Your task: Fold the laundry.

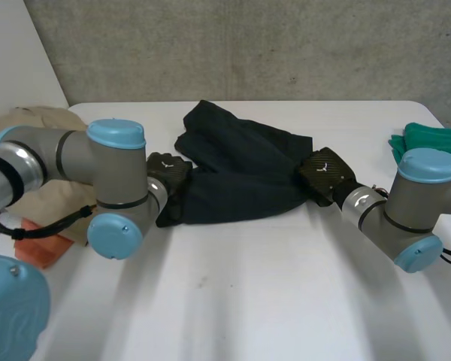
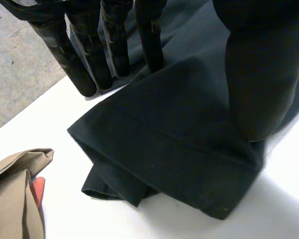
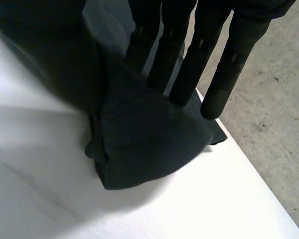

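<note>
Behind the white bench (image 1: 233, 301) a grey concrete wall (image 1: 248, 45) is seen. On the middle of the bench a black garment is spread, most likely black trousers (image 1: 240, 177), judged by the stitched hem (image 2: 179, 144) at one end.

The left hand (image 1: 169, 169) is placed on the hemmed end. Its fingers (image 2: 92, 55) are kept straight and its thumb (image 2: 259, 74) is laid on the cloth from the other side, so the cloth seems to be pinched between them. The right hand (image 1: 325, 171) is placed on the opposite end, where a bunched corner is drawn up between straight fingers (image 3: 189, 64) and the thumb (image 3: 55, 59), and is held there.

The cloth is judged to be soft, light and limp, with a little body at the hem. It should sag and wrinkle when lifted, and nothing fragile is expected. The hem and the opposite edge are thought to be the best places for holding, because double layers are given there.

It cannot be seen how many layers are caught in each pinch. The far part of the trousers is crumpled, so the waist and the second leg are hard to make out. A beige cloth (image 1: 37, 120) and an orange cloth (image 1: 41, 252) are partly covered by the left arm, and a green cloth (image 1: 428, 139) is cut off at the bench end.
</note>
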Controlling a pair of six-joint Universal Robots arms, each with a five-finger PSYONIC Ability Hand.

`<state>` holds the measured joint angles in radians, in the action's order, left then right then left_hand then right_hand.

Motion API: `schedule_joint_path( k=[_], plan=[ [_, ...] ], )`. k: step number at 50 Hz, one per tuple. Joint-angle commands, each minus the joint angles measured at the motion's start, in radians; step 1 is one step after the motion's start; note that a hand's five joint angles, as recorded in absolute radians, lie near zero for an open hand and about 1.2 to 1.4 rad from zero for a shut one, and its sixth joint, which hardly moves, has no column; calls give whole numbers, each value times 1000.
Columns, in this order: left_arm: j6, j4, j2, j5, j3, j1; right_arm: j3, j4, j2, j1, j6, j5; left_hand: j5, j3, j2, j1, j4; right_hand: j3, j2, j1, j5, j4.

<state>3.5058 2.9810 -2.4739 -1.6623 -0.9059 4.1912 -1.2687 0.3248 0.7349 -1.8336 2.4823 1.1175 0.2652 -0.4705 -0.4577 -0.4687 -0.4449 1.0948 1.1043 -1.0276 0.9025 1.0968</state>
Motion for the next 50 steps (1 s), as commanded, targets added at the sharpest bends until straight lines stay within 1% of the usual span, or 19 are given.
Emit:
schedule_joint_path(
  k=[1,2,3,6,10,14,15,18,19,23,27,31,33,37,41,44,48,49,50],
  plan=[
    [59,-63,-77,-14,110,-11,43,-62,7,-4,44,48,161,-130,-143,-132,-155,302,292,-369,319,299],
    [62,-68,-77,-17,114,-11,43,-78,17,-3,55,48,240,-209,-222,-211,-235,302,292,-369,319,299],
    [67,-79,-77,-25,120,-11,40,-110,36,2,82,47,470,-439,-452,-441,-465,302,292,-369,319,299],
    [70,-83,-59,-28,117,-14,38,-165,70,8,116,42,955,-924,-937,-926,-950,302,292,-369,319,299],
    [59,-99,18,-27,85,-19,43,-280,145,16,147,48,957,-926,-939,-928,-951,302,292,-369,319,299],
    [51,-125,165,-5,16,-22,55,-421,244,23,147,56,957,-926,-939,-928,-951,302,292,-369,319,299],
    [53,-143,237,12,-17,-25,66,-478,286,27,147,59,957,-926,-939,-928,-951,302,292,-369,319,299],
    [55,-192,349,41,-66,-25,86,-561,351,34,142,59,957,-926,-939,-928,-951,302,292,-369,319,299],
    [55,-223,422,59,-95,-25,103,-622,391,37,141,59,957,-926,-939,-928,-951,302,292,-369,319,299],
    [56,-296,577,114,-140,-23,152,-778,484,45,129,70,957,-926,-939,-928,-951,302,292,-369,319,299],
    [52,-341,680,173,-128,-19,227,-881,561,54,130,93,957,-926,-939,-928,-951,302,292,-369,319,299],
    [47,-346,722,206,-49,-4,310,-909,600,50,139,116,957,-926,-939,-928,-951,302,292,-369,319,299],
    [38,-347,708,208,-12,6,336,-912,598,50,148,125,957,-926,-939,-928,-951,302,292,-369,319,299],
    [12,-361,603,196,64,16,380,-920,543,39,173,142,957,-926,-939,-928,-951,302,292,-369,319,299],
    [-1,-364,448,190,131,21,404,-912,453,7,187,162,957,-926,-939,-928,-951,302,292,-369,319,299],
    [2,-356,327,193,220,44,420,-874,376,-15,190,188,957,-926,-939,-928,-951,302,292,-369,319,299],
    [-10,-303,221,202,410,63,509,-689,290,-58,213,249,957,-926,-939,-928,-951,302,292,-369,319,299],
    [-14,-277,214,205,453,64,531,-641,281,-64,224,269,957,-926,-939,-928,-951,302,292,-369,319,299],
    [-33,-208,211,207,534,67,570,-530,270,-75,251,306,957,-926,-939,-928,-951,302,292,-369,319,299]
  ],
)
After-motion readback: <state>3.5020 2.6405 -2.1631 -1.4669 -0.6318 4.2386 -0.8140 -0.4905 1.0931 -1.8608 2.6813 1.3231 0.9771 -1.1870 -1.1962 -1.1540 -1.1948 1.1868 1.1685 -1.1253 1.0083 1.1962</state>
